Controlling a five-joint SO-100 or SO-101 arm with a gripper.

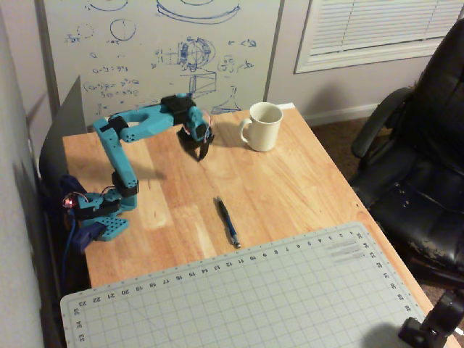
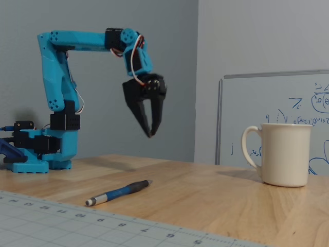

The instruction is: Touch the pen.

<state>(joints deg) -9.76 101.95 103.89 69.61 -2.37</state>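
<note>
- The whiteboard (image 1: 163,54) behind the gripper carries blue marker sketches and formulas, too small and loose to read; part of it also shows in a fixed view (image 2: 272,121) behind the mug.
- The desk (image 1: 290,188) is light wood; no brand or label shows on it.
- The cutting mat (image 1: 239,297) lies on the desk's near end, well in front of the gripper, with a ruled grid and edge numbers running from about 1 to 23 along its top and up to 35 down its left side.
- The blue arm (image 2: 56,92) holds the gripper (image 2: 150,135) raised well above the desk, fingers pointing down and nearly together at the tips, holding and touching nothing.
- The white mug (image 1: 262,126) stands just to the gripper's right, unmarked.
- The pen (image 1: 228,221) lies flat on the desk below and in front of the gripper (image 1: 202,156), well apart from it, silvery tip toward the mat.
</note>
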